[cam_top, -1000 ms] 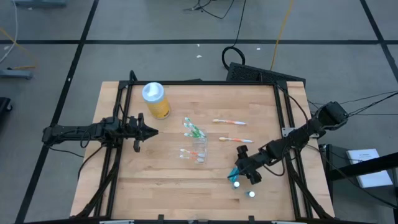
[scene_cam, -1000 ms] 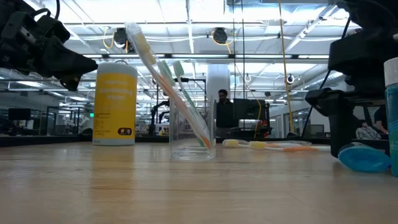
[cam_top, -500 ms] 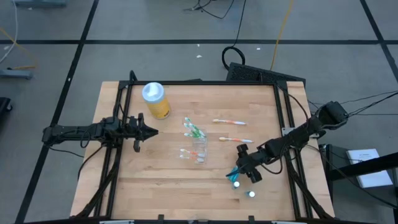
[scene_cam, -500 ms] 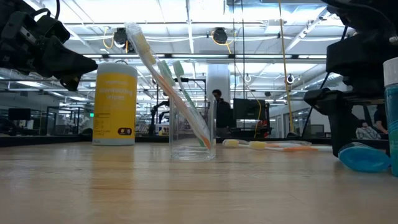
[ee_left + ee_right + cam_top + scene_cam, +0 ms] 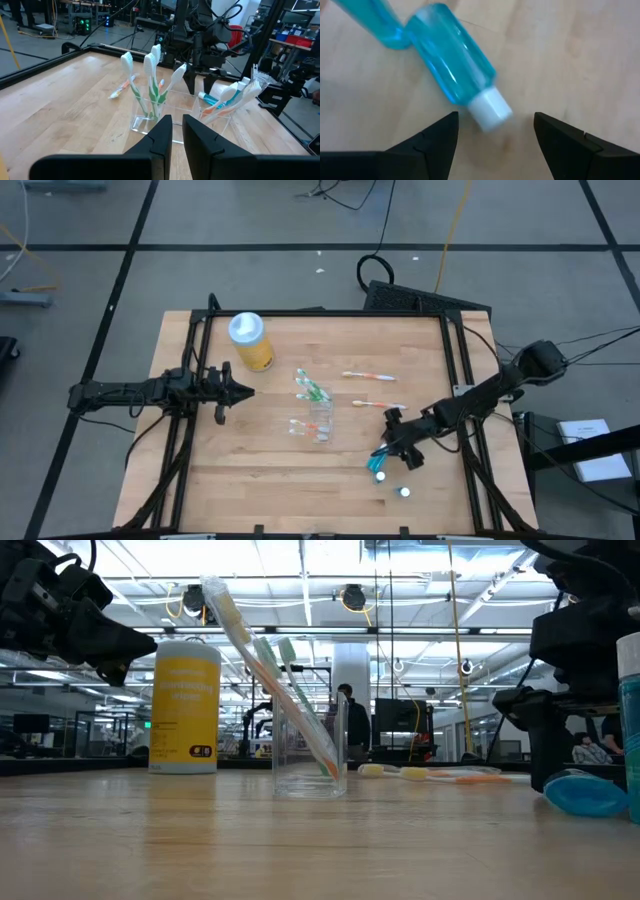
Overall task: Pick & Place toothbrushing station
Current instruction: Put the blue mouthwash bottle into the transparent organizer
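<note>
Tube (image 5: 451,66) is lying flat on the bench (image 5: 250,470), right gripper (image 5: 495,131) hovering over its white cap, jaws wide apart. Pick step looks underway; next it needs lowering and closing. Left gripper (image 5: 238,391) is waiting, jaws together.
</note>
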Tool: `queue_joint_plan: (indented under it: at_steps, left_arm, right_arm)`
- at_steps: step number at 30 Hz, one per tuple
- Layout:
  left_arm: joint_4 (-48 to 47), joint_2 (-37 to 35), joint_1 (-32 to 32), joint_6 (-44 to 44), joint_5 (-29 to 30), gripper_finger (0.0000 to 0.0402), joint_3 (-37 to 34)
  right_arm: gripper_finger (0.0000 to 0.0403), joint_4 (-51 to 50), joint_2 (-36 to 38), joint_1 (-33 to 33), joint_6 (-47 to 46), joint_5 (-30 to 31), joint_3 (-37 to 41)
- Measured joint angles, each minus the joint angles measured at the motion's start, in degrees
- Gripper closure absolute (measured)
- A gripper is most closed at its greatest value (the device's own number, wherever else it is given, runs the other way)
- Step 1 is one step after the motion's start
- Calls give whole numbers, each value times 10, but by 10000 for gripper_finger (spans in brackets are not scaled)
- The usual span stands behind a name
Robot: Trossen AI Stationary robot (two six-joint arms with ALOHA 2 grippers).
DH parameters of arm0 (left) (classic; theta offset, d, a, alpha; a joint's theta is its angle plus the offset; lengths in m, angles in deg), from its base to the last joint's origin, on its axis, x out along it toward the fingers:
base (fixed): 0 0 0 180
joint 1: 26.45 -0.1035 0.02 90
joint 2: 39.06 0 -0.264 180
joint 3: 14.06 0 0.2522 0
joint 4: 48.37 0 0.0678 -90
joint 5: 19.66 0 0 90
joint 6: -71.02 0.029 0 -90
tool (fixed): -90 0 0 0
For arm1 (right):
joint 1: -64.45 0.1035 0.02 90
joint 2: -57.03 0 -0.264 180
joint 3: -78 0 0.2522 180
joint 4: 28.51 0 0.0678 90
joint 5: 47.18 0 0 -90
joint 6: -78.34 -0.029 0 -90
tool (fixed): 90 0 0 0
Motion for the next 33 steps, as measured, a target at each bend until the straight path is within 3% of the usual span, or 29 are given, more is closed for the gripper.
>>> queue_joint_plan:
  at_steps: [6,12,33]
  left_arm:
    - [0,0,0,0,0,353,0]
    - [0,0,0,0,0,353,0]
    - [0,0,0,0,0,353,0]
  right_arm:
    - [179,0,57,-4,3,4,6]
    - [203,55,59,-4,6,2,8]
    - [191,140,37,-4,-34,-94,6]
